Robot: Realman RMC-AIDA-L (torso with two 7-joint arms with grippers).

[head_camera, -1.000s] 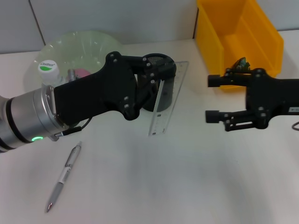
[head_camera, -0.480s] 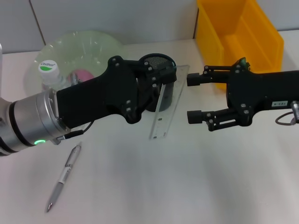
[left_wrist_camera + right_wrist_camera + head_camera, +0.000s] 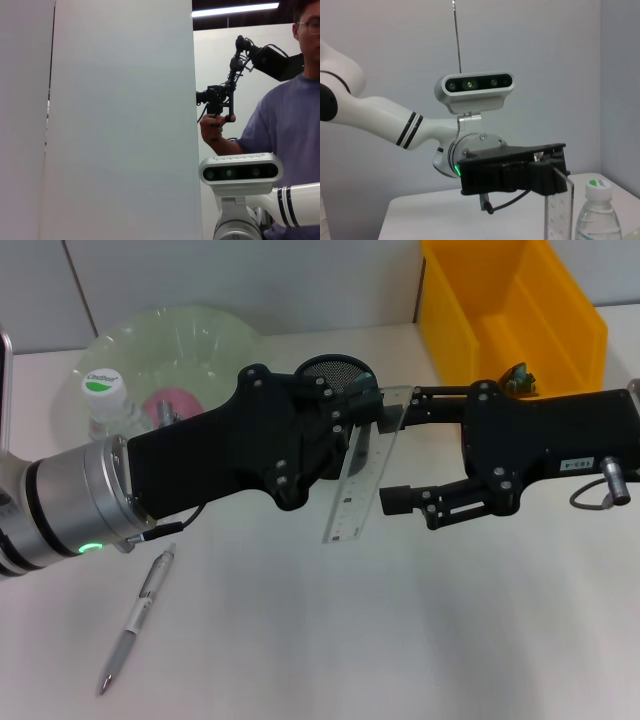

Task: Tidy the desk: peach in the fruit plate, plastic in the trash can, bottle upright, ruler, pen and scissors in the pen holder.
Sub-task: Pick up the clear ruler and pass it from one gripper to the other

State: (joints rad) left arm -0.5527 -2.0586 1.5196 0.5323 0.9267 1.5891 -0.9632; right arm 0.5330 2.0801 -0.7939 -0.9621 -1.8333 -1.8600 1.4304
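The left gripper [image 3: 345, 425] clamps the ruler [image 3: 362, 472] near the pen holder [image 3: 335, 370]; the right gripper [image 3: 392, 455] (jaws spread) flanks it, probably a handover needing closure.

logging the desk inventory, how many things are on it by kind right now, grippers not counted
Stationery: 1, a silver pen
Containers: 3, a black mesh pen holder, a yellow bin, a pale green glass plate
Bottles: 1, a clear bottle with a white cap
Fruit: 1, a pink peach
Total: 6
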